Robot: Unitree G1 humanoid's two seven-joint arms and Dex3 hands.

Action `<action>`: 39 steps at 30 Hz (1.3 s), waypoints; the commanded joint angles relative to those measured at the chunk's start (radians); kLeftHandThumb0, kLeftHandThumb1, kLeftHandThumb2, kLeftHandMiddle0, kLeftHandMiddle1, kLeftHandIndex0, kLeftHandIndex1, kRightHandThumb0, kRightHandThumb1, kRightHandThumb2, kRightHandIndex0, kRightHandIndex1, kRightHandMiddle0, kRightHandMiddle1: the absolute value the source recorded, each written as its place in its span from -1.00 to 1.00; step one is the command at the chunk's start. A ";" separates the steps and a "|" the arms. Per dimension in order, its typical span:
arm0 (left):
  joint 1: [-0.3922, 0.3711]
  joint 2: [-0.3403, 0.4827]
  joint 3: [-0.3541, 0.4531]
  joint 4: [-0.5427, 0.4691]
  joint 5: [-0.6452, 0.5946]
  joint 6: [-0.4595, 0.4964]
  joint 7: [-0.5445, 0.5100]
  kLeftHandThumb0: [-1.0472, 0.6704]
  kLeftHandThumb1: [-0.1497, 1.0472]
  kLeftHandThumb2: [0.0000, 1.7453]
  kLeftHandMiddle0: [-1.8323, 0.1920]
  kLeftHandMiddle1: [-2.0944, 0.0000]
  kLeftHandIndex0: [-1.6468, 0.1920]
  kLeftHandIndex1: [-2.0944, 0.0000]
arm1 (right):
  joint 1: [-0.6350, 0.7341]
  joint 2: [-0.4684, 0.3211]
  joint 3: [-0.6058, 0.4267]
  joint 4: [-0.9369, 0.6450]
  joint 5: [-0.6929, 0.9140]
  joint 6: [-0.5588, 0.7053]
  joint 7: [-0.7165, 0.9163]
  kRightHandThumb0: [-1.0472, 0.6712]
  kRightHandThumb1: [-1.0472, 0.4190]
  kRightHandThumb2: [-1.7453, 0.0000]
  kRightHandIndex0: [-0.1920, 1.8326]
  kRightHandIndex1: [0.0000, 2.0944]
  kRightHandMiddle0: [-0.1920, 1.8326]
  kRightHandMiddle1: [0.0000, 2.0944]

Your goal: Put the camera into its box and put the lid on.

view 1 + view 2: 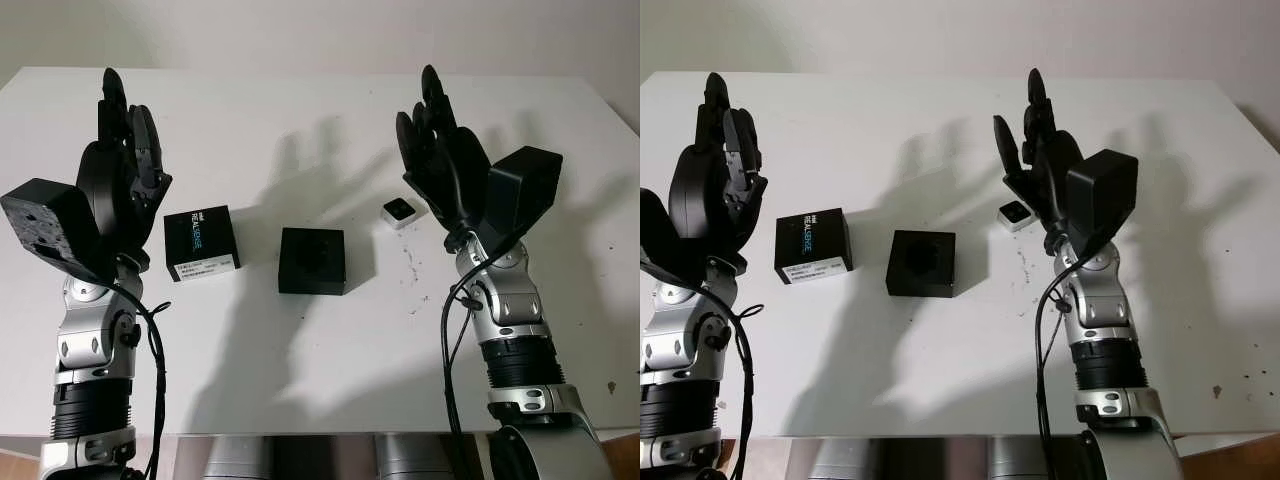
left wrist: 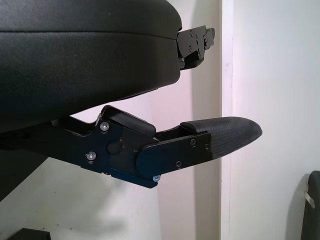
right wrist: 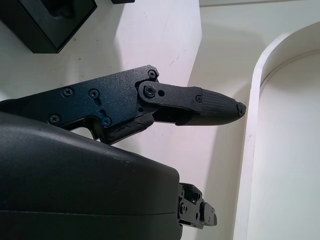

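- Standing raised over the white table [image 1: 330, 370], the left hand [image 1: 125, 150] sits at the left of the head view, released and holding nothing, its fingers [image 1: 112, 95] pointing toward the top of the frame.
- The right hand [image 1: 440, 150] is raised the same way at the right of the frame, also released and holding nothing; its fingers [image 1: 1035, 95] point toward the far edge of the table.
- The camera [image 1: 399, 212], a small pale block with a dark face, lies on the table, slightly right of centre in the frame; the right hand is raised well clear of it.
- The box [image 1: 312, 260], black and open with a dark recess in its top, sits near the middle of the frame, lower left of the camera and apart from it.
- The lid [image 1: 201, 243], black with a white side label and mostly blue lettering, lies left of the box, with a strip of bare table between them, close to the left hand's wrist in the frame.
- In the right wrist view, a corner of the box [image 3: 47, 22] shows beyond one finger [image 3: 200, 106] of the right hand.
- Dark shadows of both hands fall on the table above the box and camera.
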 commanded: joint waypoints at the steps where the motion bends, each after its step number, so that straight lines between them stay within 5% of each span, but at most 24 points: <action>1: 0.002 -0.007 0.001 -0.024 -0.001 0.006 0.009 -0.63 1.00 -0.27 1.00 1.00 1.00 1.00 | -0.014 -0.011 -0.006 -0.009 0.006 -0.002 0.002 -0.62 -1.00 0.41 -1.00 -1.00 -1.00 -0.97; 15: 0.005 -0.021 -0.008 -0.009 0.007 -0.008 0.019 -0.62 1.00 -0.27 1.00 1.00 1.00 1.00 | -0.033 -0.054 -0.027 0.047 0.014 -0.055 0.032 -0.56 -1.00 0.46 -0.97 -0.97 -0.96 -0.94; 22: 0.029 -0.021 0.008 -0.043 -0.010 0.004 0.026 -0.62 1.00 -0.28 1.00 1.00 1.00 1.00 | -0.131 -0.206 -0.025 0.198 -0.039 -0.094 0.105 -0.47 -0.94 0.89 -0.70 -0.86 -0.68 -0.84; 30: 0.021 0.016 0.016 -0.012 -0.003 0.030 0.004 -0.62 1.00 -0.28 1.00 1.00 1.00 1.00 | -0.276 -0.362 0.030 0.468 -0.119 -0.171 0.245 -0.28 -0.76 0.97 -0.62 -0.86 -0.61 -0.82; 39: 0.013 0.048 0.036 -0.026 -0.021 0.089 -0.014 -0.61 1.00 -0.27 1.00 1.00 1.00 1.00 | -0.437 -0.489 0.239 0.685 -0.442 -0.411 0.152 -0.20 -0.64 0.96 -0.52 -0.86 -0.53 -0.87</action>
